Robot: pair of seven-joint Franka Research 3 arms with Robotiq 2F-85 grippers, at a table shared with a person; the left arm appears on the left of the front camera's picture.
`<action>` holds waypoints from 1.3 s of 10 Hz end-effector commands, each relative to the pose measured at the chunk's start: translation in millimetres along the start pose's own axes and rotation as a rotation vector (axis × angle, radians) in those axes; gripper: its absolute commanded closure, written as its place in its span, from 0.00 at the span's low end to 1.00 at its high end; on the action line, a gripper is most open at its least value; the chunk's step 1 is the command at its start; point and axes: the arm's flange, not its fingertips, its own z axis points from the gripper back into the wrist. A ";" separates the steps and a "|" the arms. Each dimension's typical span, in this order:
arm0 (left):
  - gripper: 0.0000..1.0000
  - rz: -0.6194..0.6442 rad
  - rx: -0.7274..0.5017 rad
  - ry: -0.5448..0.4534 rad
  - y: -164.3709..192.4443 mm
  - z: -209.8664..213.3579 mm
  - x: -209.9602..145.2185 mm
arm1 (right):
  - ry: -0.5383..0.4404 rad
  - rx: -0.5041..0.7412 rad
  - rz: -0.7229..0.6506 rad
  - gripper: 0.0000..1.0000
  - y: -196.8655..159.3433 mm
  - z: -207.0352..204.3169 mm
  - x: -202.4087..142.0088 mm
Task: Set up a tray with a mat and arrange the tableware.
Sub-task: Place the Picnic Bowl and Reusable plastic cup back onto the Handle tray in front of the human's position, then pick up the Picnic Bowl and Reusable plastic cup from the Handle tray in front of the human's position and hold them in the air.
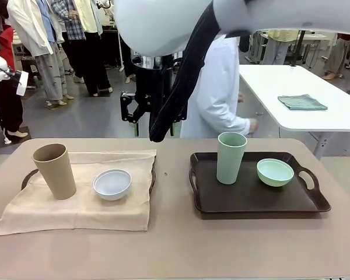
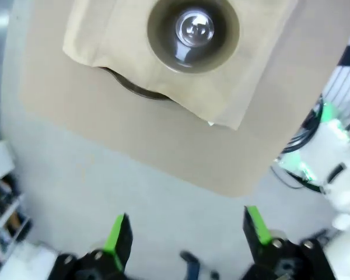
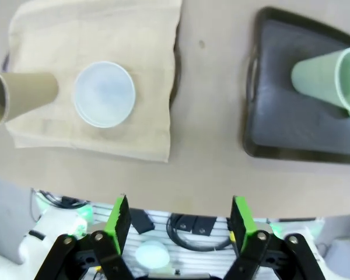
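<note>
On the left of the table (image 1: pixel 175 245) a beige mat (image 1: pixel 76 207) is draped over a tray (image 1: pixel 27 175), whose dark handles peek out at either side. The tan cup (image 1: pixel 54 170) stands upright on the mat, and the white bowl (image 1: pixel 112 184) sits just beside it, towards the middle of the table. To the right, well apart from the mat, a second dark tray (image 1: pixel 256 207) lies bare. It carries the pale green cup (image 1: pixel 230 157), upright a little left of its middle, and the pale green bowl (image 1: pixel 275 172) next to it on the side of the right handle. The left gripper (image 2: pixel 186 233) hangs high with its fingers spread wide and nothing between them; its camera looks straight down into the tan cup. The right gripper (image 3: pixel 179 217) is up in the air too, fingers spread and empty, on the robot's side of the table. A person in a white coat (image 1: pixel 216 87) stands at the far side, one hand (image 1: pixel 254 124) low by the far edge.
</note>
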 end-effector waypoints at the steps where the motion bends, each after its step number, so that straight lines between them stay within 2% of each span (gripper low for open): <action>1: 0.00 0.123 -0.053 -0.014 18.0 19.9 24.2 | 0.034 -0.019 -0.072 0.12 -11.8 6.4 -7.9; 4: 0.00 0.330 0.071 0.013 20.6 27.7 33.3 | 0.064 -0.021 -0.133 0.12 -23.0 8.0 -9.2; 5: 0.00 0.368 0.112 -0.049 20.0 27.5 34.1 | 0.069 -0.012 -0.139 0.12 -25.6 6.0 -8.2; 6: 0.00 0.268 0.015 -0.014 22.3 31.3 29.4 | 0.068 0.000 -0.124 0.12 -26.8 -0.3 -2.6; 7: 0.00 0.268 0.015 -0.014 22.3 31.3 29.4 | 0.058 -0.025 -0.105 0.12 -22.4 10.0 -0.8; 13: 0.00 0.268 0.015 -0.014 22.3 31.3 29.4 | 0.058 -0.025 -0.105 0.12 -22.4 10.0 -0.8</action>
